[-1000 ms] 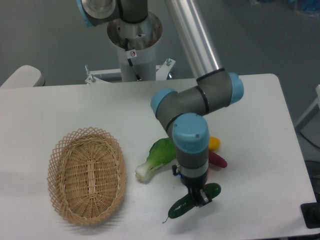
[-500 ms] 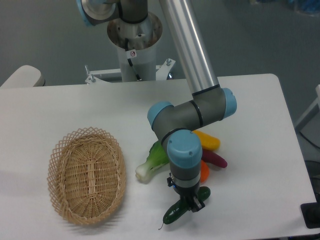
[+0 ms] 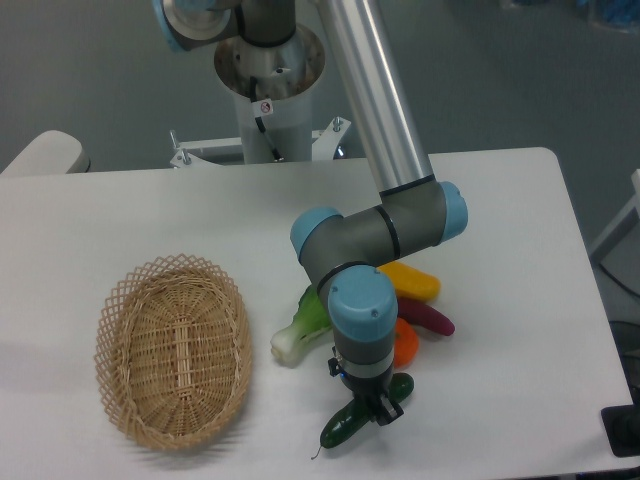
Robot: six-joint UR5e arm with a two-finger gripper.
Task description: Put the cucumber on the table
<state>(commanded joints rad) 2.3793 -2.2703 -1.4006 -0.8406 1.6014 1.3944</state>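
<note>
The claw (image 3: 380, 408) is clenched around the cucumber (image 3: 352, 418), gripping it near its middle, low over the front part of the table (image 3: 120, 210). The cucumber lies slanted, stem end pointing toward the front edge. Just behind it sit a bok choy (image 3: 300, 325) and a wicker basket (image 3: 175, 350) farther left.

One cucumber (image 3: 343, 424) — one basket (image 3: 173, 350)

dark green cucumber (image 3: 345, 425) lies slantwise near white table's (image 3: 520, 300) front edge.
</note>
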